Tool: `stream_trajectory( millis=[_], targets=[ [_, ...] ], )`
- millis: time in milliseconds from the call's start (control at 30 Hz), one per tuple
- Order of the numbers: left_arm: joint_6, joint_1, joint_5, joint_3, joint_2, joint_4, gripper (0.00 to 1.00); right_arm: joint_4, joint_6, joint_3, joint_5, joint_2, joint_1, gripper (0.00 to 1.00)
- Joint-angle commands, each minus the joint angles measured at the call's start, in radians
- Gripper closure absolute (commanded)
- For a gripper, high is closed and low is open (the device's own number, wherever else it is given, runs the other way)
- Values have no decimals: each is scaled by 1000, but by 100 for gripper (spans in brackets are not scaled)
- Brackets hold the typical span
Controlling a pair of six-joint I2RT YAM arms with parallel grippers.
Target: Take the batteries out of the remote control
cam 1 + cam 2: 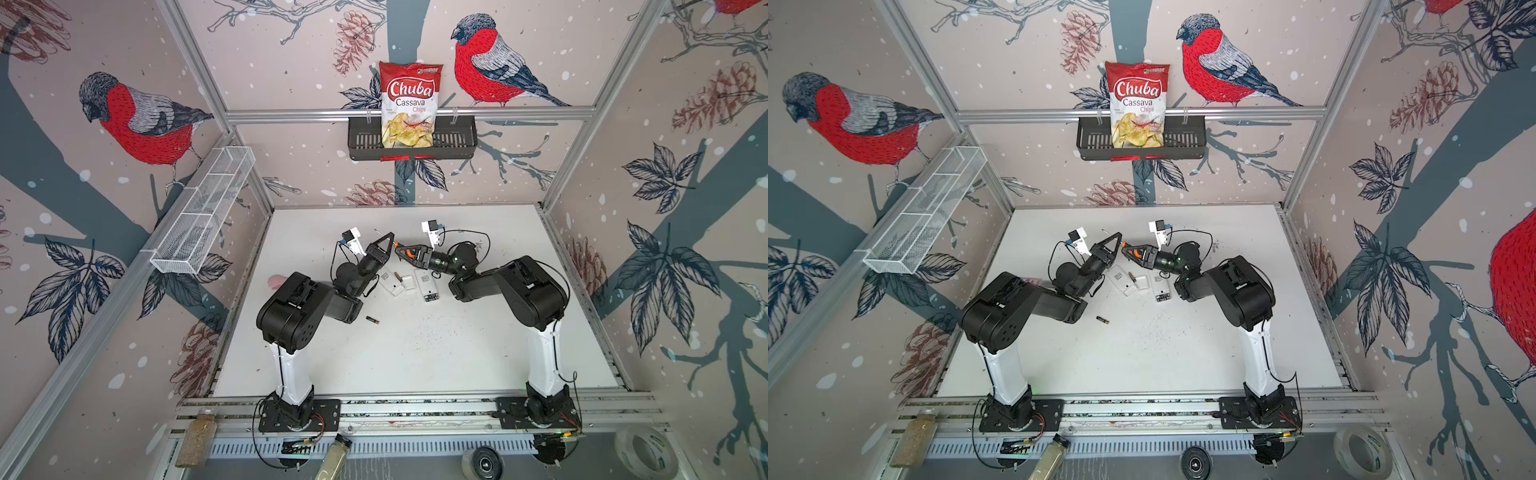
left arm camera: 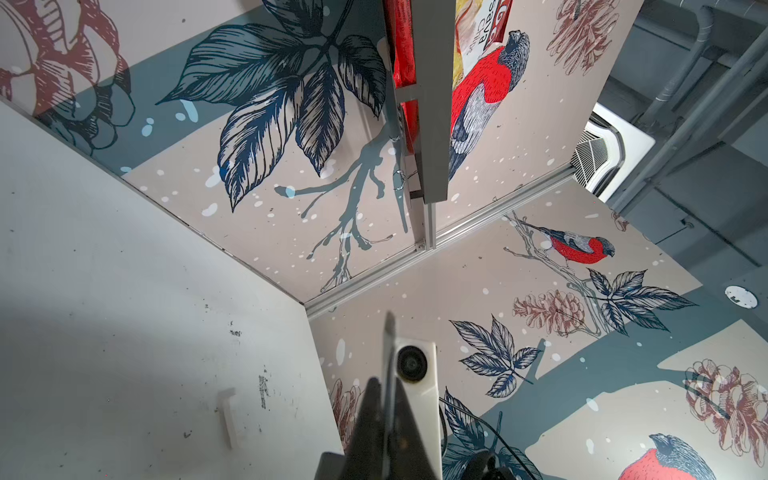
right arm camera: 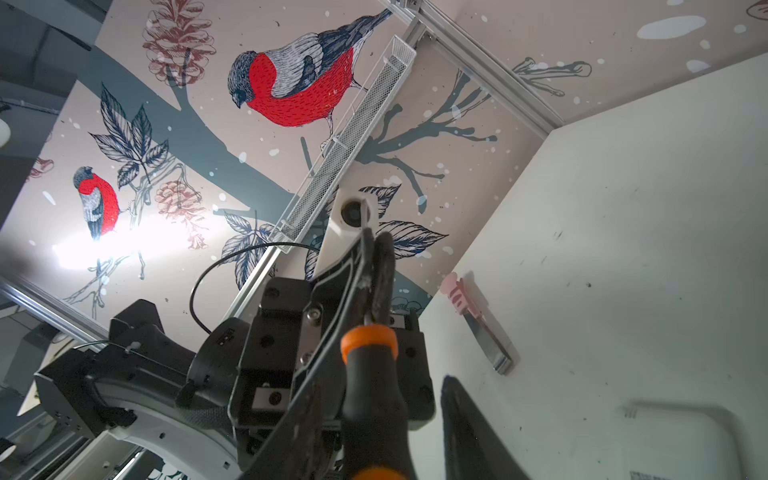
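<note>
Two white remote controls lie open mid-table, one (image 1: pixel 392 284) (image 1: pixel 1126 282) with a black, gold-banded battery (image 1: pixel 397 277) (image 1: pixel 1132 277) resting on it, the other (image 1: pixel 427 286) to its right. Another battery (image 1: pixel 372 319) (image 1: pixel 1103 320) lies loose on the table nearer the front. Above the remotes, my left gripper (image 1: pixel 391 237) (image 2: pixel 384 384) is shut on the thin metal shaft of the orange-and-black screwdriver (image 1: pixel 409 253) (image 3: pixel 370 374). My right gripper (image 1: pixel 398 250) (image 3: pixel 378 390) stands open around the handle, with a gap on one side.
A loose white cover (image 1: pixel 409 283) lies between the remotes. A pink-handled metal tool (image 1: pixel 276 281) (image 3: pixel 478 316) lies at the table's left, behind the left arm. A chips bag (image 1: pixel 409 104) stands in a black basket on the back wall. A white mesh basket (image 1: pixel 203 216) hangs on the left wall.
</note>
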Motion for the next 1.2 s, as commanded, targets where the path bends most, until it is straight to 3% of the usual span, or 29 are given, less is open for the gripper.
stream_trajectory(
  millis=[0, 267, 433, 667, 967, 1167],
  targets=[
    [22, -2, -18, -15, -10, 214, 100, 93, 37, 10, 13, 10, -3, 52],
    [22, -3, -30, -17, -9, 215, 100, 133, 86, 35, 5, 39, -2, 62],
    [18, -3, -33, -7, 0, 215, 100, 136, 90, 44, 2, 51, 6, 57],
    [26, -8, -38, -3, 4, 215, 100, 151, 121, 66, 0, 74, 3, 60],
    [27, -11, -32, 1, 9, 214, 100, 130, 121, 75, 3, 79, 3, 76],
    [40, -11, -23, -15, 1, 214, 97, 124, 127, 67, 0, 73, -18, 81]
  ],
)
